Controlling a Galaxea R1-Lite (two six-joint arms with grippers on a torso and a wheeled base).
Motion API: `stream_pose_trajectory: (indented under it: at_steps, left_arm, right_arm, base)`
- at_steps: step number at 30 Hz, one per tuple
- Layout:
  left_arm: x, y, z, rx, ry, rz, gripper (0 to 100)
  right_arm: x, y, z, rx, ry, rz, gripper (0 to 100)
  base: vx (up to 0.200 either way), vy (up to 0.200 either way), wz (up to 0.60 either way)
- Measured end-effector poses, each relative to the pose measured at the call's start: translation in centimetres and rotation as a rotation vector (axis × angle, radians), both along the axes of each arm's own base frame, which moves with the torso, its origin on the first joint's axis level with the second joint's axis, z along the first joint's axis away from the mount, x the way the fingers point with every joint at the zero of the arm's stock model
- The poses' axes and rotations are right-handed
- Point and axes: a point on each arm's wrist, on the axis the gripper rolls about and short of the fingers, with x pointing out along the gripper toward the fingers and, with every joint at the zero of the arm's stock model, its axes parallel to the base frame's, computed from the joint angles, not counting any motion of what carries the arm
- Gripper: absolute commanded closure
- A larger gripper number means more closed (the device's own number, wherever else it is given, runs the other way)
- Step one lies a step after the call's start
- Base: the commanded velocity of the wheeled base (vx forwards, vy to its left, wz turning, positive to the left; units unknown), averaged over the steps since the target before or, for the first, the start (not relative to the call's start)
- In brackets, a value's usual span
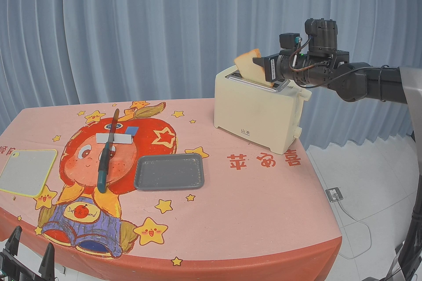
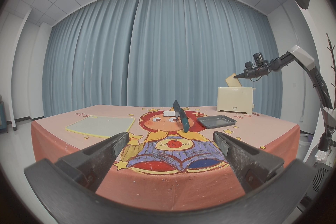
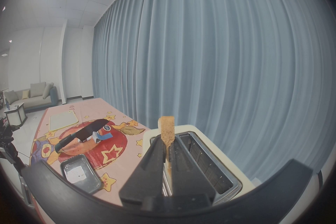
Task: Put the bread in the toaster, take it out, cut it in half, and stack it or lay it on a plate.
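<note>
Right claw (image 1: 260, 64): clamped on the bread, just above the toaster's top
Bread (image 1: 247, 64): tilted, lower edge at a slot mouth, most of the slice above the toaster (image 1: 257, 119)
Toaster: cream, standing at the table's (image 1: 246, 216) far right
Left claw (image 2: 170, 139): fingers spread, holding nothing, low by the near left table edge
Plate (image 1: 169, 171): grey, rectangular, mid-table
Knife (image 1: 107, 152): blade propped on a small white block (image 1: 115, 138), between cutting board (image 1: 26, 171) and plate
</note>
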Motion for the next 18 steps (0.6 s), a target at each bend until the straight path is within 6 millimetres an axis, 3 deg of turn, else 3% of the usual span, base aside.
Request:
stream_pose_trajectory:
  at_steps: [12, 18]
  left_arm:
    - [0.0, 0.0, 0.0, 0.000, 0.000, 0.000, 0]
    - [0.0, 0.0, 0.0, 0.000, 0.000, 0.000, 0]
  right_arm:
    - [-3.1, -0.4, 4.6, 0.047, -0.085, 0.017, 100]
    - [-5.1, -0.7, 5.8, 0.055, -0.097, 0.026, 100]
  base:
    - [0.000, 0.000, 0.00]
    - [0.000, 0.000, 0.00]
